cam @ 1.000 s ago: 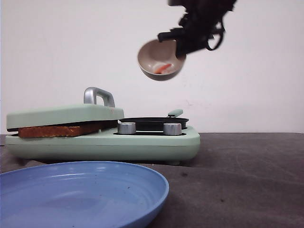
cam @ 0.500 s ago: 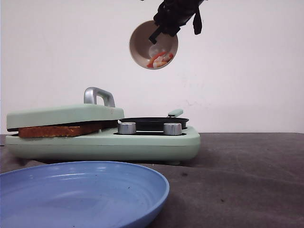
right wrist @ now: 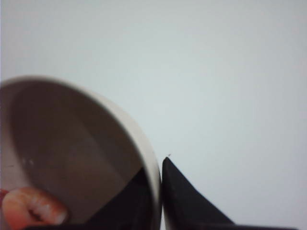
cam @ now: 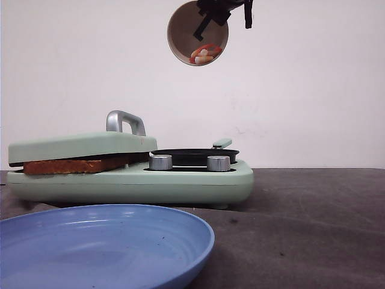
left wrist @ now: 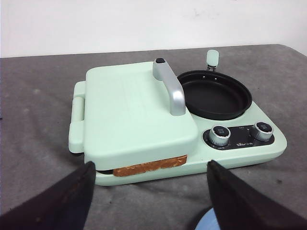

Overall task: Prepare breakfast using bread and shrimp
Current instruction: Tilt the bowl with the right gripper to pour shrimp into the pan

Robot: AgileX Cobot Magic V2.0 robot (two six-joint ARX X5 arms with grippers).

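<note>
Looks like a lab test bench, not a real kitchen. Bare white wall (cam: pixel 313 90) behind, no cabinets or sink in any view. Tabletop (cam: pixel 313 229) covered in dark grey cloth. Only props on it: mint-green breakfast maker (left wrist: pixel 144 120) with a small black pan (left wrist: pixel 216 96) and two knobs, plus a blue plastic plate (cam: pixel 102 247).

Glossy blue plate (cam: pixel 102 241); matt black pan (left wrist: pixel 216 93).
</note>
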